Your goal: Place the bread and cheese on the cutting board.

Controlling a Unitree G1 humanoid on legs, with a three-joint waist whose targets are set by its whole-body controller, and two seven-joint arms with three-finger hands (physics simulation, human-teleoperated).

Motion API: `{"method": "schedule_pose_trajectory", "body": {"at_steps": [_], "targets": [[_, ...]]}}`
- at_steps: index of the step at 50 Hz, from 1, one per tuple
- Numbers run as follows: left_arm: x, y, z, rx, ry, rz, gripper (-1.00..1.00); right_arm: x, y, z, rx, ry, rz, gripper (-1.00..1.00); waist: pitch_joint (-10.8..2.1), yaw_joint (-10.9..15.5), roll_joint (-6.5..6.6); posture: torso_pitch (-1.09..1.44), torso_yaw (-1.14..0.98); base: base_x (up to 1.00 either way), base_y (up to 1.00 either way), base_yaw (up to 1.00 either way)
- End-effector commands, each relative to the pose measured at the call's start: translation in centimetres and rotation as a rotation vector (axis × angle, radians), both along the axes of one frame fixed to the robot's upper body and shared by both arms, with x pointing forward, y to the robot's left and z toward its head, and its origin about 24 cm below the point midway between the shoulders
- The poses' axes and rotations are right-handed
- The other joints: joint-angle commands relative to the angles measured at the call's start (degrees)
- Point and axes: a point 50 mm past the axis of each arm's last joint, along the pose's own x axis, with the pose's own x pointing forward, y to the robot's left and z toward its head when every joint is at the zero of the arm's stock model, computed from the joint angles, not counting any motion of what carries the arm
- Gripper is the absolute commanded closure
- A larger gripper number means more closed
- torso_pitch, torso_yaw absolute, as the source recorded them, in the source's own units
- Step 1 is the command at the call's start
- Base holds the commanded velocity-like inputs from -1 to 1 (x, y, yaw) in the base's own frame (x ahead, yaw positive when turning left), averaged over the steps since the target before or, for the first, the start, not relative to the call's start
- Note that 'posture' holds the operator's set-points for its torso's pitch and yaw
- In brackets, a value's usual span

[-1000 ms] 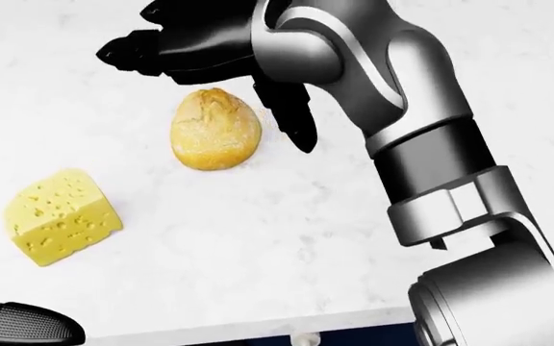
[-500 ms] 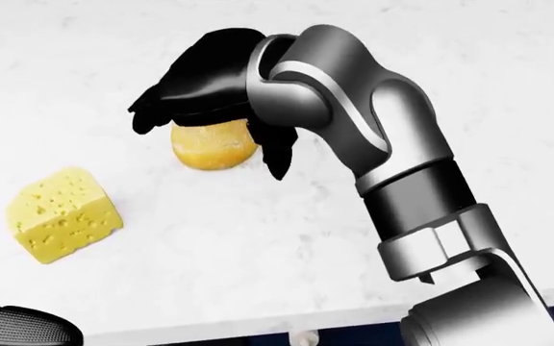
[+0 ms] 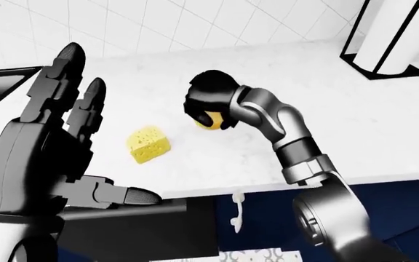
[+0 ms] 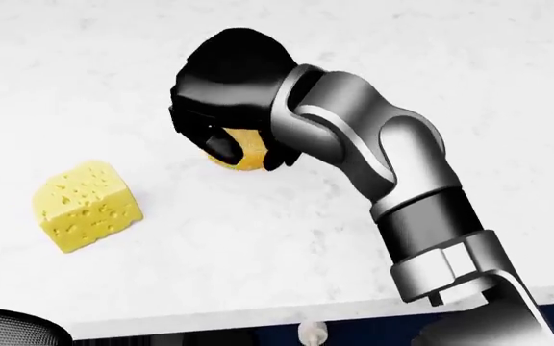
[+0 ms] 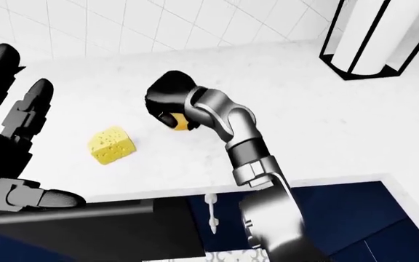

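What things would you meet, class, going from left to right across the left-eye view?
Left hand → cheese → right hand, shut on the bread → white cylinder.

We look down on a white marbled counter (image 3: 355, 120) that fills most of each view. Above it in the eye views rises a wall of white square tiles (image 3: 195, 22). Below the counter's near edge we see dark blue cabinet fronts (image 3: 406, 207) with a pale handle (image 3: 236, 210). At the counter's upper right stands a white paper towel roll on a black holder (image 5: 373, 35). The light is even and bright.
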Motion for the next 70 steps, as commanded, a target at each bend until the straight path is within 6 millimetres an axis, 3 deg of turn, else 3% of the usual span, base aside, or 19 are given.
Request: {"method": "schedule_pose_trajectory", "body": {"at_steps": [1, 7, 14, 23, 27, 32, 39, 42, 46, 54, 60, 70], "targets": [[-0.3, 0.1, 1.0, 0.004, -0.064, 0.009, -1.00, 0.3, -0.5, 1.8, 0.010, -0.038, -0.016, 1.00, -0.77, -0.18, 0.36, 0.00, 0.00, 0.00, 0.00, 0.00], [-0.3, 0.0, 1.4, 0.010, -0.070, 0.006, -1.00, -0.1, -1.5, 5.5, 0.032, -0.075, -0.016, 1.00, -0.47, -0.03, 0.26, 0.00, 0.00, 0.00, 0.00, 0.00], [-0.3, 0.0, 2.7, 0.090, -0.094, 0.025, -1.00, -1.3, -3.3, 7.6, 0.062, -0.052, -0.032, 1.00, -0.17, -0.15, 0.10, 0.00, 0.00, 0.00, 0.00, 0.00], [1.4, -1.9, 6.1, 0.431, -0.140, -0.016, -1.00, -3.3, -6.1, 8.7, 0.060, -0.024, -0.037, 1.00, 0.07, -0.30, -0.07, 0.00, 0.00, 0.00, 0.00, 0.00], [1.5, -3.0, 6.4, 0.587, -0.139, -0.080, -1.00, -4.0, -6.9, 8.9, 0.058, -0.022, -0.039, 1.00, 0.20, -0.48, -0.19, 0.00, 0.00, 0.00, 0.00, 0.00], [3.1, -3.0, 7.9, 0.808, -0.134, -0.092, -1.00, -4.5, -7.6, 9.1, 0.050, -0.024, -0.045, 1.00, 0.54, -0.73, -0.73, 0.00, 0.00, 0.00, 0.00, 0.00], [5.4, -3.4, 9.5, 0.931, -0.037, -0.158, -1.00, -4.4, -7.9, 7.8, 0.033, -0.008, -0.048, 1.00, 0.61, -0.50, -1.73, 0.00, 0.00, 0.00, 0.00, 0.00], [6.3, -3.3, 10.3, 1.068, -0.033, -0.115, -1.00, -4.3, -8.0, 7.3, 0.024, 0.000, -0.050, 1.00, 0.71, -0.44, -2.27, 0.00, 0.00, 0.00, 0.00, 0.00], [6.9, -3.2, 9.3, 1.226, 0.051, -0.107, -1.00, -4.3, -8.1, 6.9, 0.012, 0.008, -0.050, 1.00, 0.64, -0.28, -2.72, 0.00, 0.00, 0.00, 0.00, 0.00], [8.2, -3.3, 8.3, 1.345, 0.146, -0.124, -1.00, -4.5, -8.4, 6.9, -0.002, 0.008, -0.050, 1.00, 0.37, 0.01, -3.56, 0.00, 0.00, 0.00, 0.00, 0.00], [8.8, -3.4, 7.5, 1.349, 0.187, -0.136, -1.00, -4.7, -8.3, 7.1, -0.002, 0.005, -0.046, 1.00, 0.39, 0.17, -3.73, 0.00, 0.00, 0.00, 0.00, 0.00], [11.1, -3.1, 3.7, 1.406, 0.249, -0.142, -1.00, -4.7, -8.4, 6.8, -0.009, 0.014, -0.041, 1.00, -0.10, 0.20, -3.53, 0.00, 0.00, 0.00, 0.00, 0.00]]}}
